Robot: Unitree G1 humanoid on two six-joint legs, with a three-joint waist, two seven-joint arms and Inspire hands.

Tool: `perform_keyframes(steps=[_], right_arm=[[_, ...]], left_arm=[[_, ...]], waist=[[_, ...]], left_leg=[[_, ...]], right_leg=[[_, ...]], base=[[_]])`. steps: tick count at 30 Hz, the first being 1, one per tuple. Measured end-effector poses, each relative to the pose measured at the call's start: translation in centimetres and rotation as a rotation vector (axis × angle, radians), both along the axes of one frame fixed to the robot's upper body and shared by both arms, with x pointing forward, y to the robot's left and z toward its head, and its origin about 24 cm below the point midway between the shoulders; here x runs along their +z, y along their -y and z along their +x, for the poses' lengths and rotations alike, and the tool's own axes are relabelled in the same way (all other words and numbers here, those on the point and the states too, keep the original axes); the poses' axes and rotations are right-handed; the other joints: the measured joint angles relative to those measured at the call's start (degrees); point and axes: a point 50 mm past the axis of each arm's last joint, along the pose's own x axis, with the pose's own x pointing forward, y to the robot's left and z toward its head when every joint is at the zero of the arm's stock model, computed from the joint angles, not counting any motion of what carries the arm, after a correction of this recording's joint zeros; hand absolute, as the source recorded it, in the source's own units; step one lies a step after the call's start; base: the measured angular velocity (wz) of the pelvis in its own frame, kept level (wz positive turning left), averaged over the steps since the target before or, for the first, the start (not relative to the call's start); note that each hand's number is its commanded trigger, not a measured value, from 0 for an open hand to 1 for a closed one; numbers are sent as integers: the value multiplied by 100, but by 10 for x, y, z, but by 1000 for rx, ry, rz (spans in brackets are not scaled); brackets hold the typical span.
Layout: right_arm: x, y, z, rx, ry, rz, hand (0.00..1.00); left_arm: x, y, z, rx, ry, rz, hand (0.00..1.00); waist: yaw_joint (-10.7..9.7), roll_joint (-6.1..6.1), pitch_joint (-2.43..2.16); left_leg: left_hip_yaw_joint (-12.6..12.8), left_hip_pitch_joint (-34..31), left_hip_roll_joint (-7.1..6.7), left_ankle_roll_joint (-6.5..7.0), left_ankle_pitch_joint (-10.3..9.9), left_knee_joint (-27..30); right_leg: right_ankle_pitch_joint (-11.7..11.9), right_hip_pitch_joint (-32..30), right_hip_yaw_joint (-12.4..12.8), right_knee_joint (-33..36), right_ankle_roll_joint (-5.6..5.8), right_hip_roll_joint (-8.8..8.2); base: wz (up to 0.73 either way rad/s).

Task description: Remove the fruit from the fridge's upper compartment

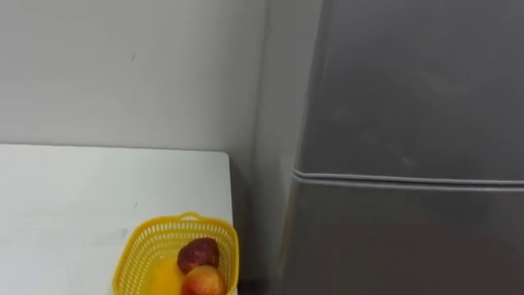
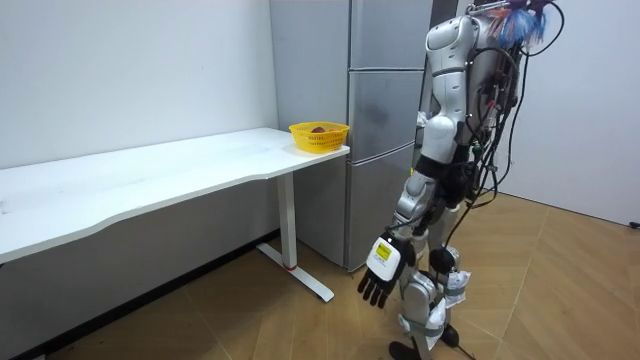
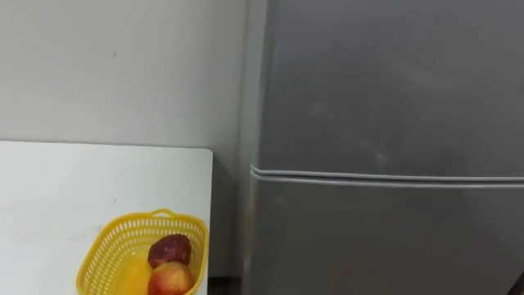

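A tall grey fridge (image 2: 383, 120) stands right in front of me with all three doors shut. Its doors meet at thin horizontal seams. In the room view I stand upright facing it, close to its front. My left hand (image 2: 381, 268) hangs low beside my thigh, fingers relaxed and open, holding nothing.
A white table (image 1: 74, 197) stands left of the fridge against the wall. At its corner by the fridge sits a yellow basket (image 1: 141, 250) with a dark red fruit (image 1: 198, 253) and a peach-coloured fruit (image 1: 204, 283). Wooden floor (image 2: 560, 290) lies behind me.
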Motion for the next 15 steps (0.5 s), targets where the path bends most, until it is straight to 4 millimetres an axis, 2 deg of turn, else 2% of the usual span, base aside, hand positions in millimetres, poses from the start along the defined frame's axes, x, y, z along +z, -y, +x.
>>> perform_keyframes(steps=[1,2,3,4,5,8,9,11,13,15], right_arm=[[-23,-5,-18,-25,-118,46,0],[-44,-12,-41,-36,-253,85,0],[-53,-17,-51,-40,-311,105,0],[-68,-29,-71,-39,-416,151,0],[-81,-40,-92,0,-538,185,0],[-98,-63,-136,111,-794,248,0],[-100,-65,-142,157,-841,246,0],[-103,-74,-156,361,-1010,216,0],[-105,-78,-159,526,-1111,180,0],[-106,-81,-153,663,-1158,140,0]], left_arm=[[-2,7,0,2,0,-13,0],[-3,11,-1,7,-1,-25,0],[-4,13,-2,10,-1,-29,0],[-4,14,-3,12,-5,-31,0],[-3,13,-4,22,-8,-28,0],[-4,15,-14,45,-48,-43,0],[-4,15,-14,46,-55,-49,0],[-5,17,-14,52,-73,-62,0],[-5,17,-12,44,-78,-65,0],[-6,19,-8,17,-91,-71,0]], waist=[[1,79,27],[6,149,4],[11,184,-5],[1,240,-1],[17,250,-5],[40,225,-8],[41,220,-5],[88,234,18],[174,228,30],[190,227,38]], left_leg=[[-4,30,-10,1,0,-14],[-15,59,-42,5,-2,-28],[-15,66,-66,5,-2,-43],[-16,69,-73,3,-1,-46],[-16,85,-70,1,1,-35],[-40,186,-76,0,1,-3],[-21,190,-75,0,1,-1],[-23,182,-70,0,1,-9],[-29,216,-70,0,0,-11],[-27,242,-65,2,-1,-16]], right_leg=[[-9,20,3,-5,10,-7],[-48,18,10,0,22,-19],[-78,11,17,13,28,-23],[-113,-7,5,27,26,-29],[-128,10,5,32,10,-24],[-169,120,3,26,-4,-29],[-170,120,3,27,-4,-30],[-169,103,11,33,-4,-25],[-167,139,11,30,-3,-31],[-172,170,15,30,13,-35]], base=[[0],[5],[8],[6],[5],[-1],[-3],[-2],[-3],[8]])
